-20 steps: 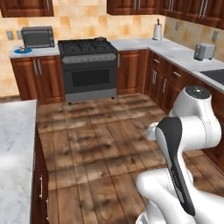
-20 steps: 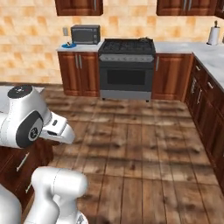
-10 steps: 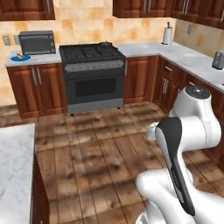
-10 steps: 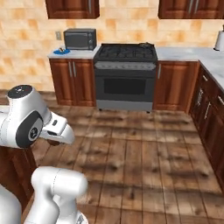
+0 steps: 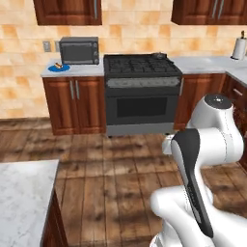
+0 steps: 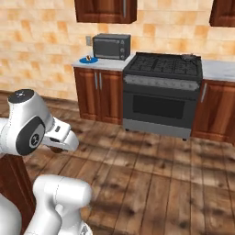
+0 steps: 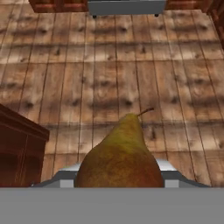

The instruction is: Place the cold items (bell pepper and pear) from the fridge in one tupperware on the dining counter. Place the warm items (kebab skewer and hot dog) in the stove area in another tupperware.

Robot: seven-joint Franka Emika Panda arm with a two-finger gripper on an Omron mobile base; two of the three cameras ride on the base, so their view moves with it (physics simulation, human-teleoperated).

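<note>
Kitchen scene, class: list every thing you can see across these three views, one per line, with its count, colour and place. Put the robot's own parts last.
pear: one, brownish yellow, stem up, close before the hand camera, between the gripper's fingers
stove: one, black and grey, against the back wall, between the cabinets
microwave: one, dark grey, on the counter left of the stove
plate: one, blue, with small food on it too small to name, on the counter before the microwave
paper towel roll: one, white, on the counter far right
marble counter: one, white and grey, near left corner of the left base view
floor: brown wood planks
arm: one, white with dark joints
gripper: one, closed on the pear
</note>
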